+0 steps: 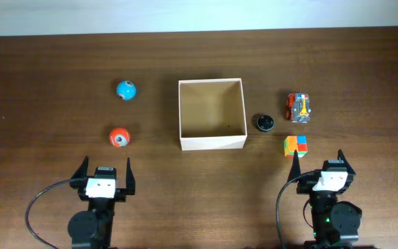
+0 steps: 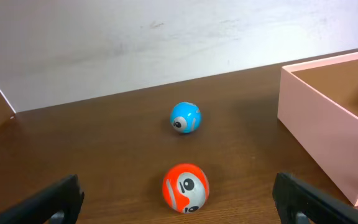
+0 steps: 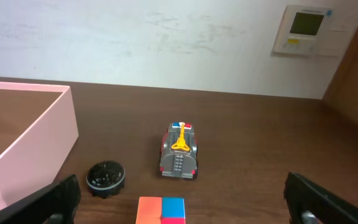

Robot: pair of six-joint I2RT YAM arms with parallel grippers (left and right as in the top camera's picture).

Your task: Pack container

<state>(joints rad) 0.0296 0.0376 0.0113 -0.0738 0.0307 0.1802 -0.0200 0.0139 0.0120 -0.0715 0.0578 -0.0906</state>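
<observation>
The container (image 1: 211,142) is a square open-top box with pale pink walls and tan inside, at the table's middle; it looks empty. It also shows in the left wrist view (image 2: 319,124) and the right wrist view (image 3: 30,134). A blue ball (image 1: 126,90) (image 2: 185,117) and an orange ball (image 1: 119,137) (image 2: 186,187) lie left of it. Right of it are a black round puck (image 1: 264,122) (image 3: 105,177), a toy car (image 1: 299,106) (image 3: 179,152) and a colour cube (image 1: 296,145) (image 3: 161,210). My left gripper (image 1: 106,169) (image 2: 179,208) is open and empty, just short of the orange ball. My right gripper (image 1: 321,162) (image 3: 182,211) is open and empty, near the cube.
The brown table's far edge (image 1: 199,33) meets a pale wall. A thermostat (image 3: 306,30) hangs on the wall in the right wrist view. Black cables (image 1: 43,200) loop beside both arm bases at the front edge.
</observation>
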